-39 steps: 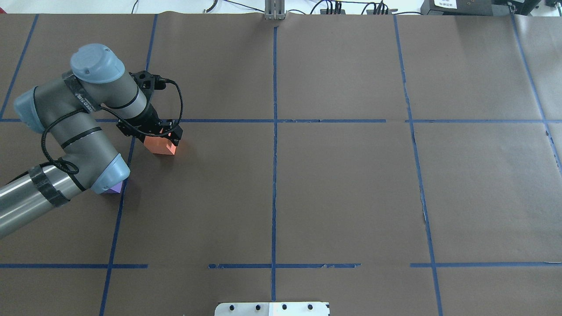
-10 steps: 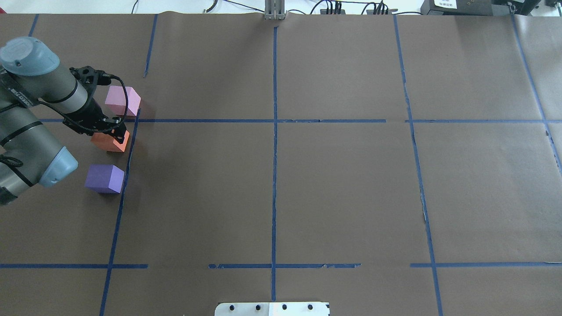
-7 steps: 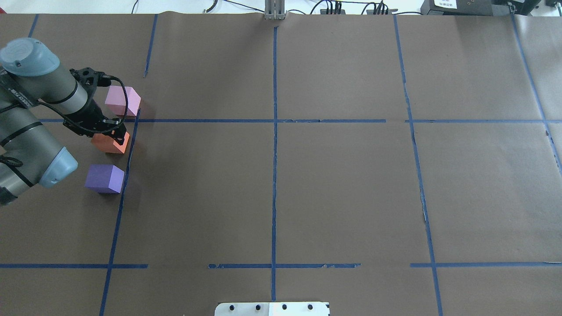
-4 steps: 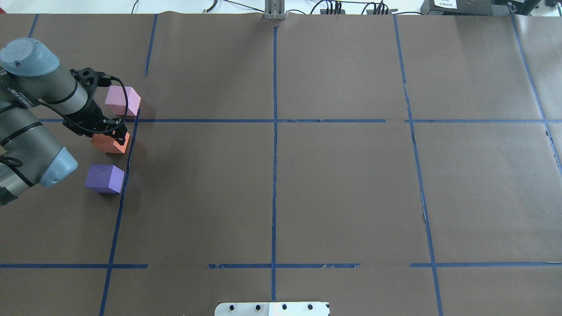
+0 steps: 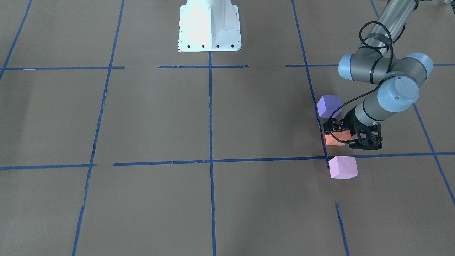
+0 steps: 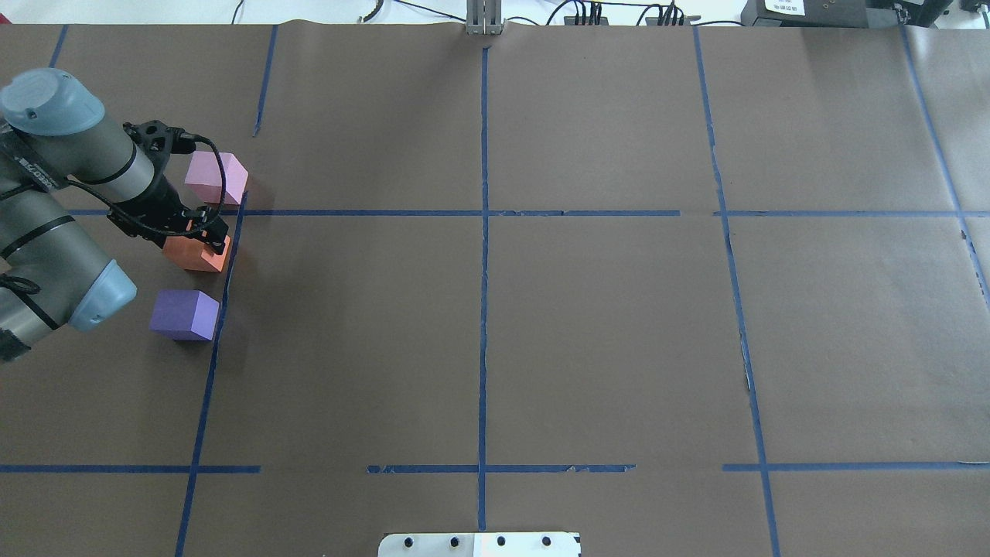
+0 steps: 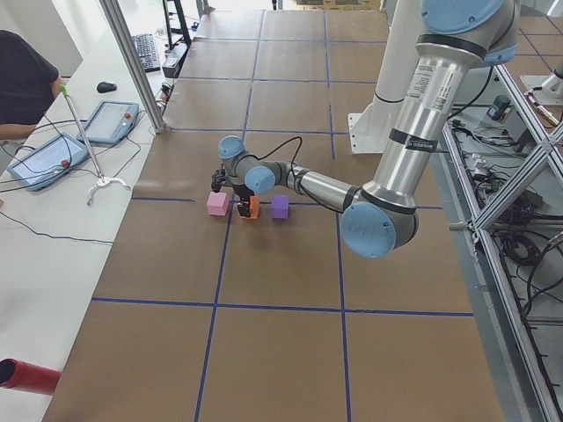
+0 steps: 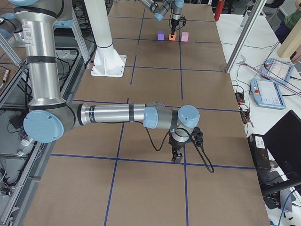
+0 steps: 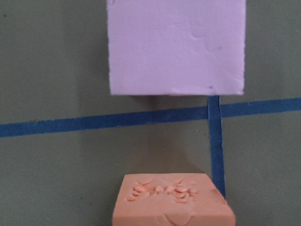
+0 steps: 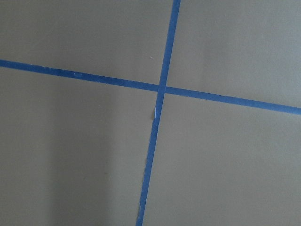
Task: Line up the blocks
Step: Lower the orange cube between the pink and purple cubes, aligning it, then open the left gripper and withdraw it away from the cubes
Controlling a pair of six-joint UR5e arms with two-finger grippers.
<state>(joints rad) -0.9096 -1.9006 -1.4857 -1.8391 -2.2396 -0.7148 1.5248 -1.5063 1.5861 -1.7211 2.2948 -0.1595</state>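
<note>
Brown paper crossed by blue tape lines (image 6: 483, 309) covers the surface (image 6: 603, 333), and most of it lies bare; all the action sits in the upper left of the overhead frame. There the three blocks form a slightly slanted row beside one tape line: the pink block (image 6: 213, 174) uppermost, the orange block (image 6: 193, 255) in the middle, the purple block (image 6: 182, 313) lowest, each apart from its neighbour.

The left gripper (image 6: 210, 232) hangs right over the orange block, which seems to rest flat on the paper. Its fingers look released: the wrist view shows the block's dented top uncovered. This looks like the end of the last placement, with the line as good as made.

The next move calls for a straight lift. The pink and purple blocks stand close on either side, so any sideways drift could knock one out of the row. The arm's elbow also hangs low beside the purple block.

Room is plentiful toward the centre and right of the overhead frame. In the left side view the paper's edge, with a white bench past it, lies beyond the pink block.

The right gripper (image 8: 178, 155) hovers low over a tape crossing, far from the row; I cannot tell how its fingers stand
</note>
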